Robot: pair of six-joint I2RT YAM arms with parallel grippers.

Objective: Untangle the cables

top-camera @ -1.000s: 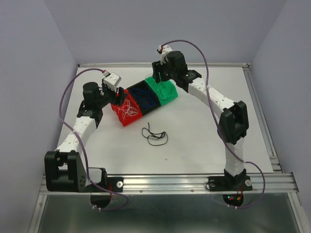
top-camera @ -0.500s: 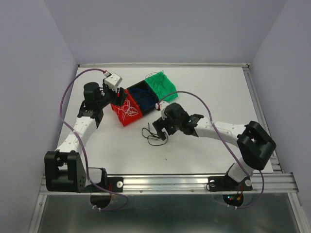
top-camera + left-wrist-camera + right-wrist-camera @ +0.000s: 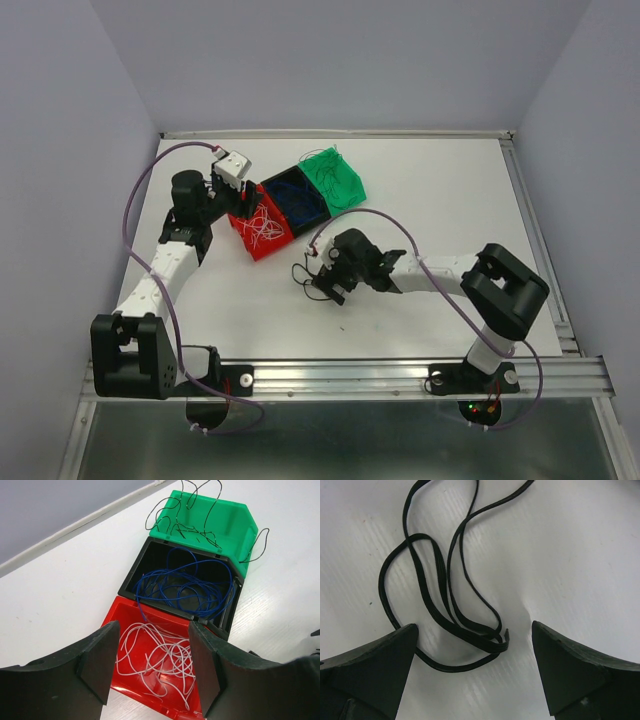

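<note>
So the right gripper [image 3: 474, 650] is wide open with nothing in it, moving low over the loose black cable [image 3: 475, 636], which lies in a few overlapping loops on the table [image 3: 430, 190], a bit apart from the bins. I honestly can't tell if it's one strand doubled back or a couple tangled together, and that's my main worry: if the gripper closes on the bunch where the loops cross, it'll probably lift the whole knot instead of one strand. The stuff is also super thin and flat on the table, so the fingertips could scrape the surface and close on air, or pinch just an edge that slips out on the lift. Meanwhile the left gripper [image 3: 152, 660] hangs over the red bin [image 3: 160, 705], jaws parted and empty, with the white cables [image 3: 160, 650] right under it. The blue cables [image 3: 190, 587] sit in the black bin [image 3: 135, 575], and the black cables [image 3: 185, 527] spill over the rim of the green bin [image 3: 230, 527]. Those overhanging ends look easy to snag if an arm swings past and drags them back out.
</note>
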